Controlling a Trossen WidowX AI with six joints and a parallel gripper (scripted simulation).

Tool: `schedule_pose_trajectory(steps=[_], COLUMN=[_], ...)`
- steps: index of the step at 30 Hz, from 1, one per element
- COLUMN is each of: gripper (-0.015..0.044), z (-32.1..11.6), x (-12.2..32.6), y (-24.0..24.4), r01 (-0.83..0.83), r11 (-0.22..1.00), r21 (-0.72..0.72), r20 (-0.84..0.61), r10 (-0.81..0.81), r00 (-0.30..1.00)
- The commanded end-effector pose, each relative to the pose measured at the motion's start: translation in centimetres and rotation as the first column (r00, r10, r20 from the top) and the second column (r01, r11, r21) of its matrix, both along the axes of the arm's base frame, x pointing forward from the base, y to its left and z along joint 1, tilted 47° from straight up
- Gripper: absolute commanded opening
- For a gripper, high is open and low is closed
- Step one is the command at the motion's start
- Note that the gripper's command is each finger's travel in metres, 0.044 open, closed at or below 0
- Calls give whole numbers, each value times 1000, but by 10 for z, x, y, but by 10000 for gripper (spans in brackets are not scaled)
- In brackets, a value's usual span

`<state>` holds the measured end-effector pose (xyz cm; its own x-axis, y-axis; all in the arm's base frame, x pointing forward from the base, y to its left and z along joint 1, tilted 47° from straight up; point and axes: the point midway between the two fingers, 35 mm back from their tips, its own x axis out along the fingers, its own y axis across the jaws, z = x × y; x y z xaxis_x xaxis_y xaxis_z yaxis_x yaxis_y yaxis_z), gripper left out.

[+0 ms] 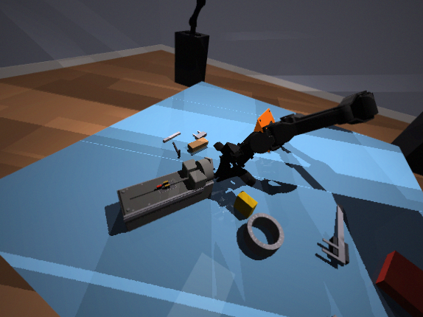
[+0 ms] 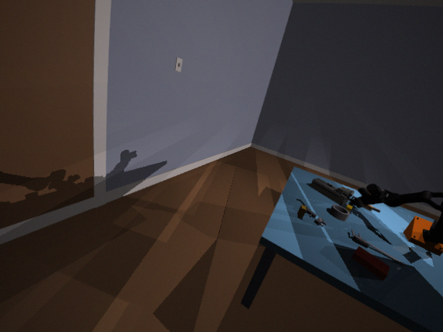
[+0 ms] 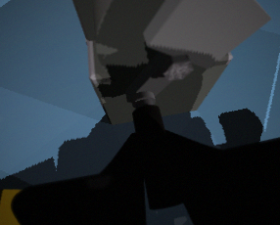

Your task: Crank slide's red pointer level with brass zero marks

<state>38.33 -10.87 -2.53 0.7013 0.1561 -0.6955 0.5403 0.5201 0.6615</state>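
Note:
The grey machine (image 1: 147, 199) (image 2: 326, 188) lies on the blue table, its slotted top facing up and its crank end toward my arm. On the slot, the small red pointer (image 1: 159, 186) sits off the two brass marks (image 1: 166, 182), toward the end away from the crank. My gripper (image 1: 218, 175) (image 2: 353, 201) (image 3: 147, 136) is at the crank end, shut on the dark crank handle (image 3: 147, 117). The fingers hide the lower part of the handle in the wrist view. The crank arm is partly in shadow beneath the housing (image 3: 210, 29).
A yellow block (image 1: 245, 204) (image 3: 7, 205) and a grey ring (image 1: 262, 215) (image 2: 337, 217) lie close beside the crank end. A caliper-like tool (image 1: 340, 232) and a red block (image 1: 401, 284) (image 2: 370, 263) lie farther right. A tan block (image 1: 197, 145) and small parts lie behind the machine.

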Motion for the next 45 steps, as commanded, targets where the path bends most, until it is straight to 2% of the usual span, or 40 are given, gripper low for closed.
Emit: schedule_pose_trajectory(steps=[1,45], gripper=[0,0], z=[4,30], x=[2,4], y=[0,-10], r01=[1,1], r11=[1000,1000], r21=[3,2], r20=[2,2], r10=[-1,-1], r00=[1000,1000])
